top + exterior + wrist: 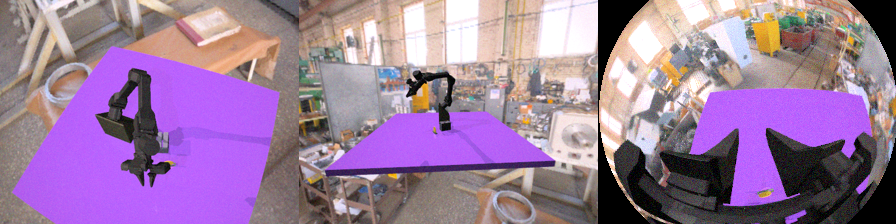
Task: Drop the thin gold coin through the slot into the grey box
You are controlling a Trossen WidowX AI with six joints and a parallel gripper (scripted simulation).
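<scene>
Wrist: coin (pixel 764 192) far below empty pincer (pixel 750 163).

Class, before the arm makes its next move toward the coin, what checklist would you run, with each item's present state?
1. Gripper empty, fingers partly apart: ok.
2. Coin standing on edge: ok.
3. Gripper down at coin height: not ok, it is high above the table.
4. Coin in wrist view between the fingers: ok.
5. Finger gap lined up with the coin's faces: cannot tell.
6. Grey box slot unobstructed: cannot tell, arm partly hides it.
</scene>
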